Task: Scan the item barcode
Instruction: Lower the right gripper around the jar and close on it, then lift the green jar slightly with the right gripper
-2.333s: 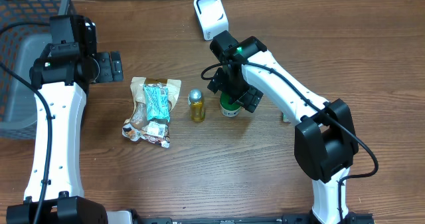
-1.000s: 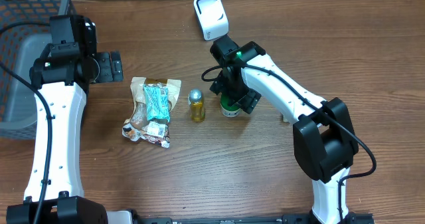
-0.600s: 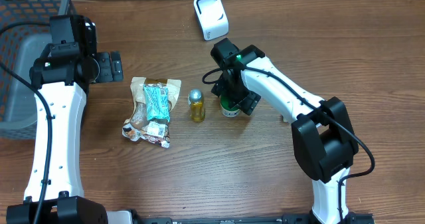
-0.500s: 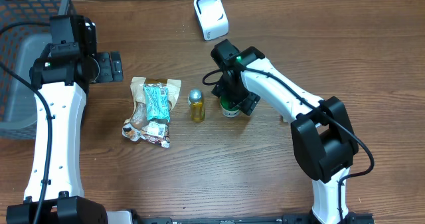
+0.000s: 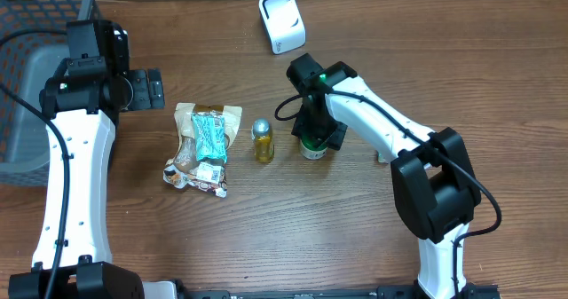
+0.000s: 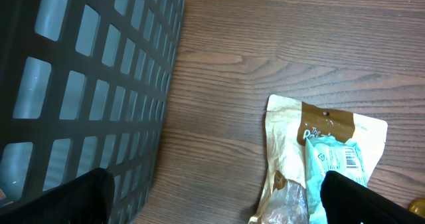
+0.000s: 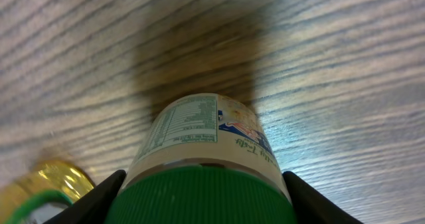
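Standing upright, the green-capped jar points cap-up between the right fingers

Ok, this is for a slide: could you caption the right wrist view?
Right gripper straddling the green-lidded jar upright on the wooden table, silver-capped bottle at lower left.

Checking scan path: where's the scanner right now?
Overhead view: the white scanner stands centre, at the far edge of the table, just beyond the right gripper and the green-lidded jar.

Wood table: white scanner at back; snack bags, gold bottle, green-lidded jar in row.
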### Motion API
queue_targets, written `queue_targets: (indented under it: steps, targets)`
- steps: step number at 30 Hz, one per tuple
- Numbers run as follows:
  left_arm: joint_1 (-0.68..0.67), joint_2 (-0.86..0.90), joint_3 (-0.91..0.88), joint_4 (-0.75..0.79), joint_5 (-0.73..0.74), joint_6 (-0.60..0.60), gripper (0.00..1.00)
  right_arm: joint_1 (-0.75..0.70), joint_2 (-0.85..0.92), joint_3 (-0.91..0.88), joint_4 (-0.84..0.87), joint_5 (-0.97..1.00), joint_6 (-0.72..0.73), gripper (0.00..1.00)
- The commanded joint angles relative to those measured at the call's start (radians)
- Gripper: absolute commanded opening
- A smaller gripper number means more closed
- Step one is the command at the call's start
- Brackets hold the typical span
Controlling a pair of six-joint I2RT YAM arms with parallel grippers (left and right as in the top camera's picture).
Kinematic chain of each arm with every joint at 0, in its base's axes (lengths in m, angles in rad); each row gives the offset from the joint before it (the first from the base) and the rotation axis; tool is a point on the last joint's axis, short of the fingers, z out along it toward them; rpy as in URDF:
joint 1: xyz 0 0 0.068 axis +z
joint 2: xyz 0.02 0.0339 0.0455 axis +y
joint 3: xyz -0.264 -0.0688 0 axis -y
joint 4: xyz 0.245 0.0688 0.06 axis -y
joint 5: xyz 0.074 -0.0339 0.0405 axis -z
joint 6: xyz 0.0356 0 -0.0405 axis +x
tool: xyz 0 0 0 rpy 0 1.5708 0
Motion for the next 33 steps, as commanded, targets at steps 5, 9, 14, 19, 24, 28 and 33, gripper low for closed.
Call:
queue_targets:
  steps: [5,9,14,19,24,28,33]
  targets:
    - [0.000,-0.015,0.023,0.003,-0.005,0.019,1.00,-0.062,-0.002,-0.005,-0.001,0.031,-0.396,0.60]
    - [0.000,-0.015,0.023,0.003,-0.005,0.019,1.00,-0.091,-0.003,0.013,-0.012,0.030,-0.444,0.56]
    - [0.000,-0.015,0.023,0.003,-0.005,0.019,1.00,-0.108,-0.003,0.054,-0.015,0.039,-0.454,0.56]
    - [0.000,-0.015,0.023,0.003,-0.005,0.019,1.00,-0.106,-0.002,0.055,-0.005,0.071,-0.470,0.57]
    - [0.000,-0.015,0.023,0.003,-0.005,0.019,1.00,-0.086,-0.002,0.053,-0.014,0.071,-0.470,0.58]
    - [0.000,-0.015,0.023,0.003,-0.005,0.019,0.99,-0.070,-0.002,0.053,-0.031,0.071,-0.469,0.62]
    - [0.000,-0.015,0.023,0.003,-0.005,0.019,1.00,-0.050,-0.002,0.053,-0.029,0.065,-0.461,0.70]
